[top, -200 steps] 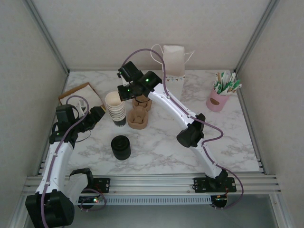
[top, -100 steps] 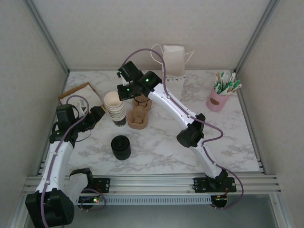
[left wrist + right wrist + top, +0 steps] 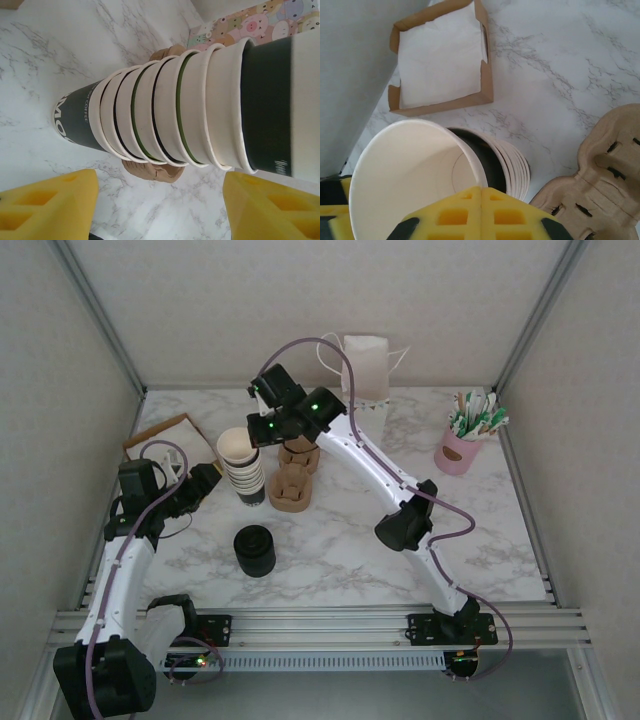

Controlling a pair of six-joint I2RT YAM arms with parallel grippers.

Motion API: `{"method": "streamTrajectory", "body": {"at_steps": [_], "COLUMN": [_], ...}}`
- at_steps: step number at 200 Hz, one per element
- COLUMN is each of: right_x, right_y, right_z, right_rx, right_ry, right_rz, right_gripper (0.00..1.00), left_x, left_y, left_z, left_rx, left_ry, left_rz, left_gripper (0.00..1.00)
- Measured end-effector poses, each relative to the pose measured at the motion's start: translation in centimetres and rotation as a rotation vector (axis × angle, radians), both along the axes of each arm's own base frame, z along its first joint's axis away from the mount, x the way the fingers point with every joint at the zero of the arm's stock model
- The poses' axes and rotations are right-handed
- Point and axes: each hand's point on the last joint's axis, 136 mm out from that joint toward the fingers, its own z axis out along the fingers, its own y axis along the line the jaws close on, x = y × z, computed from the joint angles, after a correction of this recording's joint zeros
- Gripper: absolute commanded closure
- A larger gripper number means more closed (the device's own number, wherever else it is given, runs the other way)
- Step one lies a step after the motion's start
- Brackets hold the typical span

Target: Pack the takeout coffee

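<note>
Left of centre on the counter (image 3: pixel 320 560), cup-drawing is judged under way: the top cup (image 3: pixel 410 175) (lidless, tilted) is pinched by the pressed-together right claw (image 3: pixel 481 200), and the stack (image 3: pixel 150 120) is flanked by the spread left claw (image 3: pixel 160 205). A clean lift is needed next.

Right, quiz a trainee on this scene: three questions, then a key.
1. True or false: the left gripper is clamped shut on the cup stack.
2. What does the right gripper pinch? A) a black lid B) the rim of the top paper cup C) the cup carrier
3. Fill in: the open cardboard box holds white ____.
Key: 1 false, its fingers stand open, not touching the stack. 2 B. 3 napkins.
</note>
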Motion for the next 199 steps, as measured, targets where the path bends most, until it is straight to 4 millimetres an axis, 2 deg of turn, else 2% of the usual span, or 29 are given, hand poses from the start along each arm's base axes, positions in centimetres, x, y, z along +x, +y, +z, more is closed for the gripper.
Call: {"method": "streamTrajectory", "body": {"at_steps": [51,77,94,102,137,161,178,199], "right_x": [-0.3,-0.4,-0.3,-0.2,-0.3,-1.1,-2.2,-3.4], "right_y": [-0.5,-1.2,-2.1,-2.8,-6.4,-9.1,-10.9,-12.8], "right_z": [2.7,4.6,6.6,7.7,12.4,15.1,15.5,14.3], "right_rx": [0.048,0.079,0.11,0.125,0.18,0.192,0.166,0.109], "right_ry": [-0.028,-0.05,-0.074,-0.088,-0.147,-0.195,-0.208,-0.195], "right_rz": [0.003,-0.002,-0.013,-0.022,-0.057,-0.075,-0.084,-0.093], "right_gripper": [1.0,1.0,1.0,1.0,1.0,1.0,1.0,1.0], "left_x": [0.4,0.7,1.1,1.2,1.6,1.6,1.6,1.9], "left_y": [0.1,0.5,0.9,1.2,2.1,2.3,2.1,1.6], "left_z": [1.2,2.6,4.0,4.7,8.4,10.9,12.0,13.3], "left_rx": [0.008,0.031,0.061,0.073,0.12,0.12,0.095,0.04], "left_ry": [-0.027,-0.053,-0.085,-0.1,-0.182,-0.243,-0.277,-0.318], "left_rz": [0.003,0.017,0.033,0.044,0.1,0.12,0.124,0.111], "left_gripper": [0.28,0.16,0.06,0.01,0.0,0.0,0.0,0.0]}}
